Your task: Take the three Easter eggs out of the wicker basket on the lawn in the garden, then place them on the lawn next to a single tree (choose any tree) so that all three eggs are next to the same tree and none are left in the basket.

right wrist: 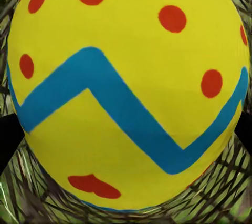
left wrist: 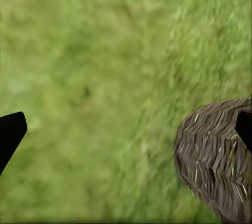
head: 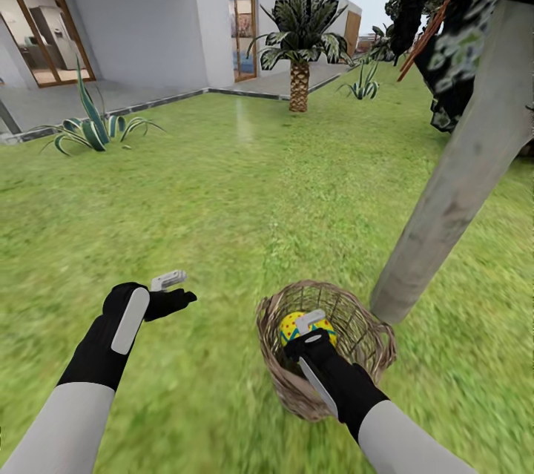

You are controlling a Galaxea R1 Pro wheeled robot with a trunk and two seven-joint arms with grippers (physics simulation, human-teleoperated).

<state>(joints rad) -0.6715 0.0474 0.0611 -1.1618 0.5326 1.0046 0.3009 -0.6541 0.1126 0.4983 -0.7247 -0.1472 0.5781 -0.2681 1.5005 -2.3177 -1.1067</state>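
Right gripper (head: 308, 331) reaches into the wicker basket (head: 363, 344), a fingertip on each side of an Easter egg (head: 291, 326).
Whether the fingers actually clamp the yellow egg (right wrist: 126, 92) I cannot tell; it sits inside the weave, blue zigzag and red dots up close. Left gripper (head: 172, 290) hovers released over the lawn (head: 222, 185), left of the basket (left wrist: 215, 161). Just right of the basket rises the pale grey tree (head: 460, 170) trunk. Far off stand a palm (head: 300, 36), an agave (head: 93, 125) and the white house (head: 148, 7).
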